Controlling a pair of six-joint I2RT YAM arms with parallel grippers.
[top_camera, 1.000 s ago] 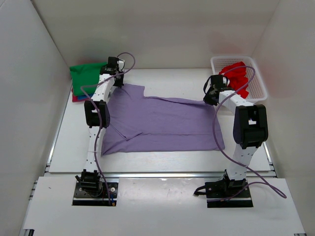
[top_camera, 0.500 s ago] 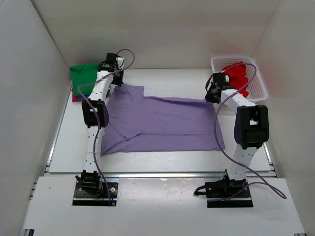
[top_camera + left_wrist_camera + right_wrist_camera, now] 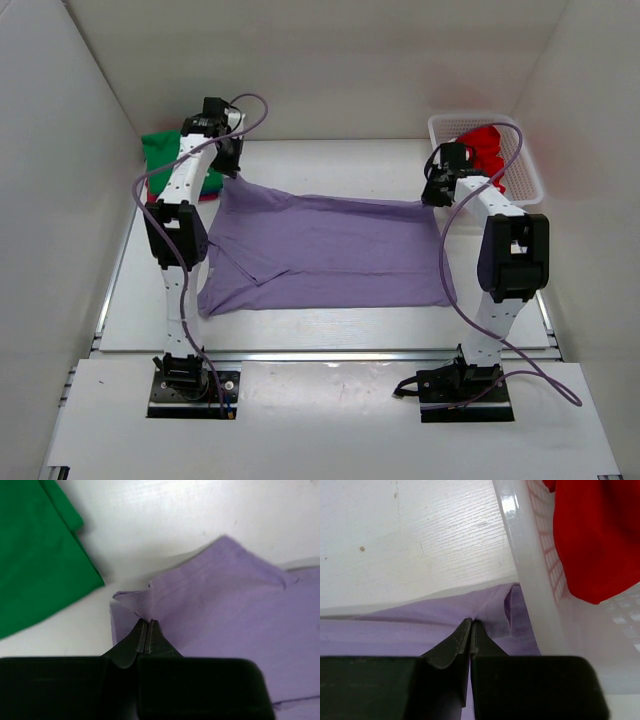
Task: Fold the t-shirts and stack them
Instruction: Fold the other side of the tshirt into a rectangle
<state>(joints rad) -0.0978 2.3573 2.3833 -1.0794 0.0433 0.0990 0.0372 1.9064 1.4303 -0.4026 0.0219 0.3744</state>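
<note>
We hold the lavender t-shirt (image 3: 320, 250) by both far corners.
It lies spread over the middle of the worktop (image 3: 330, 325), its far edge stretched between our claws. Our left claw (image 3: 148, 626) is pinched tight on its far-left corner, our right claw (image 3: 471, 626) on its far-right corner. The green t-shirt (image 3: 35, 565) lies just left of it; the white basket (image 3: 530, 580) holding the red t-shirt (image 3: 590, 535) stands just right.
</note>
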